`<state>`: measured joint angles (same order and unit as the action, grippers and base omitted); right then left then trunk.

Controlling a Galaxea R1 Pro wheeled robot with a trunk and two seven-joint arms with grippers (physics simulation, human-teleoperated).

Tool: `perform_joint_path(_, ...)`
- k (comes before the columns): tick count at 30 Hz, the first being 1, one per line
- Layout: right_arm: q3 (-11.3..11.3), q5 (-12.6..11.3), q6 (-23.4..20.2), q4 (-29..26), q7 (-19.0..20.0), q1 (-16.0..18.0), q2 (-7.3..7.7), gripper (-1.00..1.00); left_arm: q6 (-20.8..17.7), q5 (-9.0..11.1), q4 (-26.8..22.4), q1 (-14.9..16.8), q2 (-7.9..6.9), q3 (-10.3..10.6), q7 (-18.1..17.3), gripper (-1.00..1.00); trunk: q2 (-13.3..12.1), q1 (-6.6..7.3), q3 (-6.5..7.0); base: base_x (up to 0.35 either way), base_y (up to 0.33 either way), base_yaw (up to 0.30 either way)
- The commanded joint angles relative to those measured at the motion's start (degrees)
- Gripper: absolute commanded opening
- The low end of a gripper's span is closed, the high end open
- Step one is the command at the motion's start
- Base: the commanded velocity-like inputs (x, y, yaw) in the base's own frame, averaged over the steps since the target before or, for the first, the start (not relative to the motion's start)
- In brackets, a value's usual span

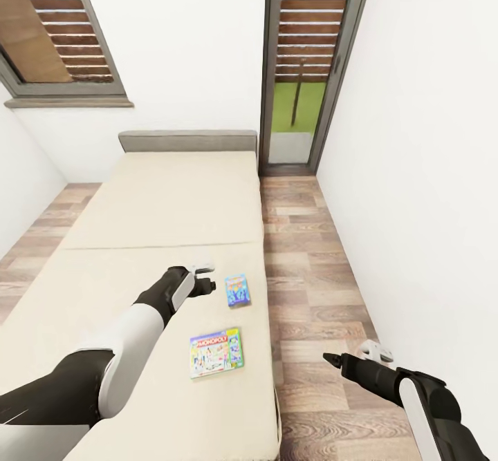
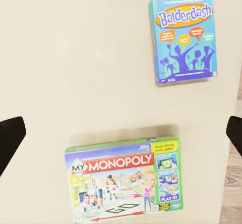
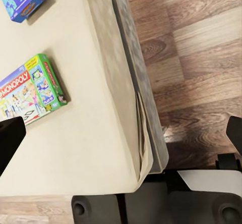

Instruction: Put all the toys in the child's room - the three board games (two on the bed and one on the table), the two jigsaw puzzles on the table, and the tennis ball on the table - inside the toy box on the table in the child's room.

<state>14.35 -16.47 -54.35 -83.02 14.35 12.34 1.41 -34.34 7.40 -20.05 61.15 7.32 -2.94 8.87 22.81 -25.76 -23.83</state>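
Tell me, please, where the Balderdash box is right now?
In the head view, the Balderdash box lies flat on the bed near its right edge, just right of the left hand and beyond the Monopoly box.

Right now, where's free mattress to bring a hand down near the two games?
Free: the whole stretch from the headboard to the Balderdash box, and left of the Monopoly box. Tight: the gap between the boxes, and the strip to the bed's right edge.
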Motion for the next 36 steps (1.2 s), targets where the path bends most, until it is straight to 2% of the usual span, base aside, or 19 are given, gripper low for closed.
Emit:
perform_joint_path(1, 0.1, 0.5, -0.3, 0.0, 0.6, 0.0, -0.01, 1.00, -0.2, 0.6, -0.1, 0.0, 0.05, -0.3, 0.4, 1.00, 0.1, -0.03, -0.19, 0.000, 0.000, 0.000)
perform_joint_path(36, 0.1, 0.7, -0.1, 0.6, 0.5, 0.0, -0.01, 1.00, 0.3, 0.5, 0.0, 0.0, -0.04, -0.1, 0.4, 1.00, 0.1, -0.03, -3.43, 0.000, 0.000, 0.000)
